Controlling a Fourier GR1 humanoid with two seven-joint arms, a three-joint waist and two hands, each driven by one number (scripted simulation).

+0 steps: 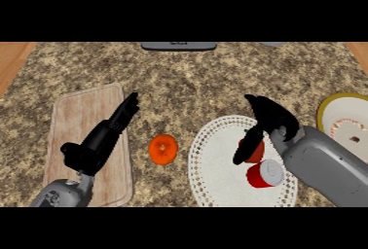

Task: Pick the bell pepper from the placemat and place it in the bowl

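- The surface [215, 73] is speckled brown stone, with wooden strips at its far left and far right edges.
- A round white lace placemat [215, 170] lies right of centre, near the lower edge of the view.
- The pepper [254, 151] is red; it sits on the placemat's right half, mostly hidden behind the right hand.
- The right hand [269, 121] comes in from the lower right on a grey forearm. Its fingers are held open beyond the pepper, and the thumb [246, 148] runs down the pepper's left side, not yet touching it.
- A red can [265, 173] with a pale lid lies on the placemat just below the pepper, close by the right forearm.
- The bowl [338, 109], yellow-rimmed with a white inside, stands at the right edge of the view, apart from the placemat, partly cut off by the frame.
- An orange round fruit [163, 149] rests on the bare surface between the placemat and the board.
- A pale wooden board [79, 121] lies at the left.
- The left hand [108, 133] rests above the board, fingers straight and together, pointing away, holding nothing.
- A grey flat object [178, 46] sits at the far edge, cut off by the frame.
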